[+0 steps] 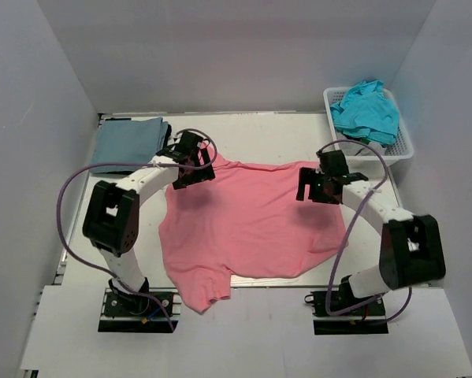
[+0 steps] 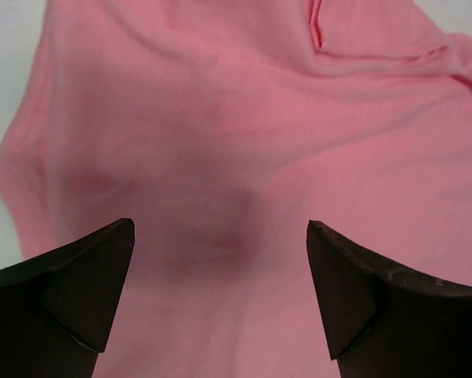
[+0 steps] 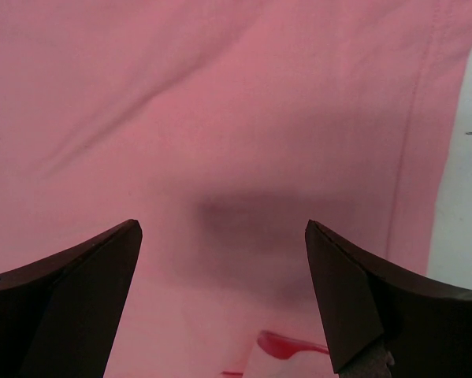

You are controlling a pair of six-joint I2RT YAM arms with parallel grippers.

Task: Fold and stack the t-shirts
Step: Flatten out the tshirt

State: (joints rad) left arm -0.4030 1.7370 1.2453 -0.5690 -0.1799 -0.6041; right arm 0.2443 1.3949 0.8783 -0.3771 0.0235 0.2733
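Worktop [image 1: 275, 130] first: white, walled on three sides. Spread across its middle, salmon-pink t-shirt [image 1: 251, 228], laid out mostly flat in a single layer, unfolded, with a few shallow creases and one sleeve lapping over the near edge beside the base of the left arm [image 1: 113, 220].

At the far right corner, white lattice basket [image 1: 406, 148], with a teal t-shirt [image 1: 368, 110] heaped loosely inside, crumpled, not yet taken out. At the far left corner, grey-blue t-shirt [image 1: 129, 140], folded to a neat rectangle and lying flat, near the pink one's far left part; contact, if any, hidden behind the left arm.

Low over that far left part of the pink shirt, left end effector [image 1: 190, 164], jaws spread wide, holding nothing, bare cloth between the fingers in the wrist view. Over the shirt's right side, close to a stitched edge with bare worktop beyond it, right end effector [image 1: 318, 185], likewise wide apart and empty. Smallest of all, a red mark [image 3: 287, 344] on the fabric under the right wrist camera; too blurred to say what.

Progress, as a judgement: early. One shirt apparently folded and set down as the base of the stack; pink one flattened but with no fold made; teal one waiting in the basket. Left to do: fold the pink, set it on the grey-blue, then the same for the basket's contents.
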